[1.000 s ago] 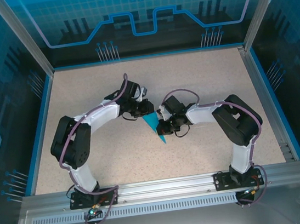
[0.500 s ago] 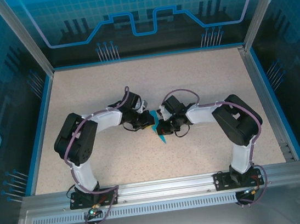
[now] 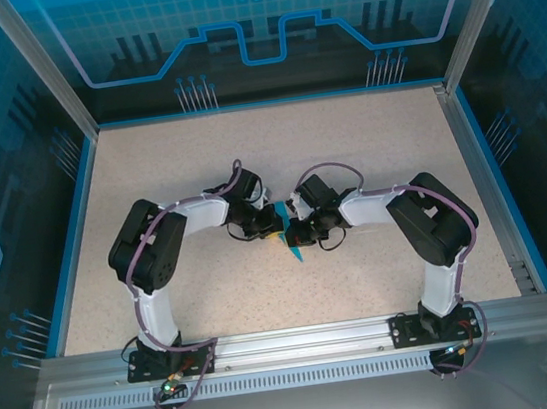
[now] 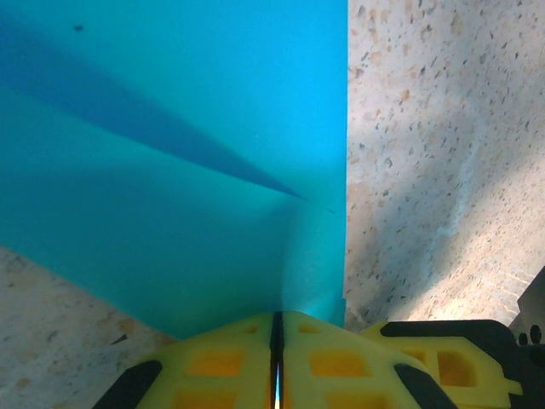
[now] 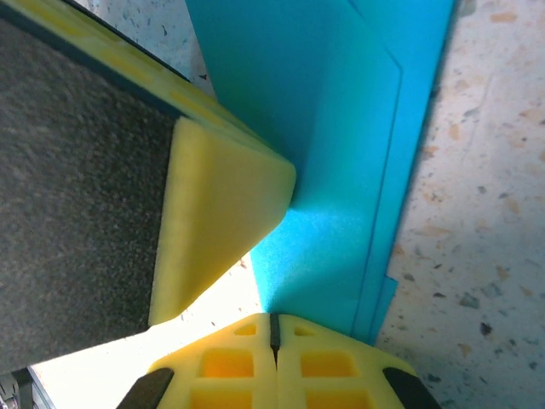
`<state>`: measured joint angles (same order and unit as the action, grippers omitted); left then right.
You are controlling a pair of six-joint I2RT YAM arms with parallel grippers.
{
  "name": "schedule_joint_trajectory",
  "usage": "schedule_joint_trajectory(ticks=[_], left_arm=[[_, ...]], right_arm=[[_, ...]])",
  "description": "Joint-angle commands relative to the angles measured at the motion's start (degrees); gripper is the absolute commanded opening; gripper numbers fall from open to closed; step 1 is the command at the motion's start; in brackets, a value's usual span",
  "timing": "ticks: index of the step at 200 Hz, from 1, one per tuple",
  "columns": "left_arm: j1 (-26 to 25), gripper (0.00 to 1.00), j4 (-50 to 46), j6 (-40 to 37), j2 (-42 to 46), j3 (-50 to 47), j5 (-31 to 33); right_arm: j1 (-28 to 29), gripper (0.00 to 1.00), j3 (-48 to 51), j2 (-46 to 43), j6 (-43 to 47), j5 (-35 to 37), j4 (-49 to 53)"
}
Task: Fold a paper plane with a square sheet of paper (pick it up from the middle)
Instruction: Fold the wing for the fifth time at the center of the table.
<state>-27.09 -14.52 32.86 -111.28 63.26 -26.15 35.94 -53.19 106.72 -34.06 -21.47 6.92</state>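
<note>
Paper plane [image 4: 170, 187] partly folded: layered flaps, pointed near tip. Left gripper [image 4: 275, 345] slightly open at its edge, right gripper [image 5: 272, 336] pinched tight on it. Final creases probably left to do.

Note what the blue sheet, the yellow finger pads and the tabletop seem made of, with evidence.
The sheet: thin matte paper, likely; it holds sharp creases and layered edges. The finger pads: soft yellow foam or rubber; rounded, moulded pockets. The tabletop: speckled stone-look surface, possibly laminate.

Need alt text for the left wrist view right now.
The left gripper, slightly open at the bottom of the picture, is at the near edge of the folded teal paper, which fills the upper left. The speckled table lies to the right.
</note>
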Motion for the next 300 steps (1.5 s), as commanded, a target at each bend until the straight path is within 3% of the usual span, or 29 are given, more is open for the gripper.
schedule_joint_trajectory(ticks=[1,155,300], left_arm=[[0.9,0.11,-4.5,-2.8,-2.4,2.1,6.9],[12.5,0.1,-8.5,-5.6,-9.1,11.9,6.3],[16.2,0.1,-13.3,-8.3,-12.6,20.5,9.7]], right_arm=[[0.4,0.03,6.3,8.7,0.8,10.5,15.0],[0.4,0.03,7.6,10.5,-0.4,10.8,13.7],[0.4,0.02,8.1,9.6,-0.8,10.6,13.2]])
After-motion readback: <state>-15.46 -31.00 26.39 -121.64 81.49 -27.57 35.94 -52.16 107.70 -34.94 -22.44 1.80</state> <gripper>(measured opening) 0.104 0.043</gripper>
